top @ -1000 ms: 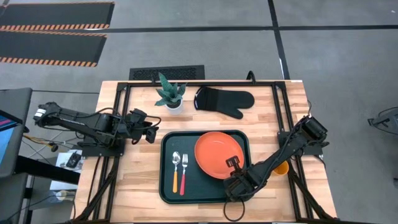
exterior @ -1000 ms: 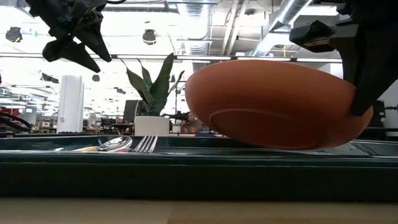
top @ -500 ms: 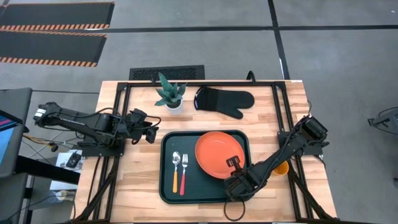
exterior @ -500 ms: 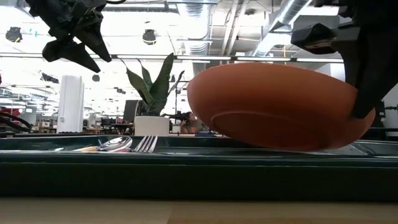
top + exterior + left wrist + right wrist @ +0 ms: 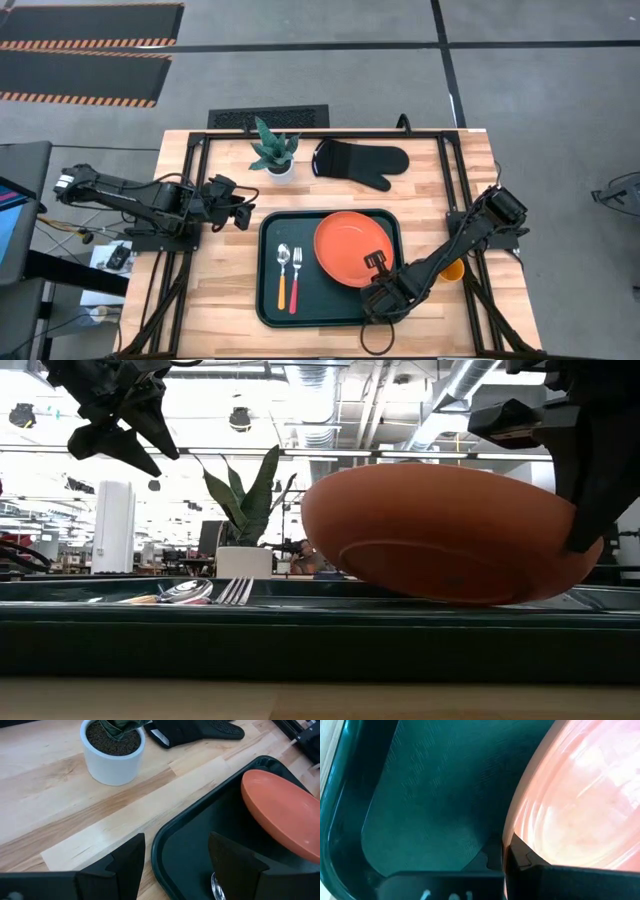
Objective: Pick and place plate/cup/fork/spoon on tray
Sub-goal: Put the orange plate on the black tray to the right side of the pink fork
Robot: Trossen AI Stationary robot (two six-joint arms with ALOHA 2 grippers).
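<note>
Holding the plate tilted over the tray, right gripper is clamped on its rim; fork and spoon already lie there; cup waits outside; left gripper, fingers apart, idles.

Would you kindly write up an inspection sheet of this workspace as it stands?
Surface: wooden table, dark tray at centre.
Job's things: plate tilted over the tray, gripped at its rim; spoon and fork lie side by side in the tray; cup on the table beside the right arm.
Clutter: potted plant, black oven mitt.
End effectors: right end effector shut on plate; left end effector open, beside the tray.
Cables: some at the table's left edge.
Surroundings: grey floor, striped mats.
</note>
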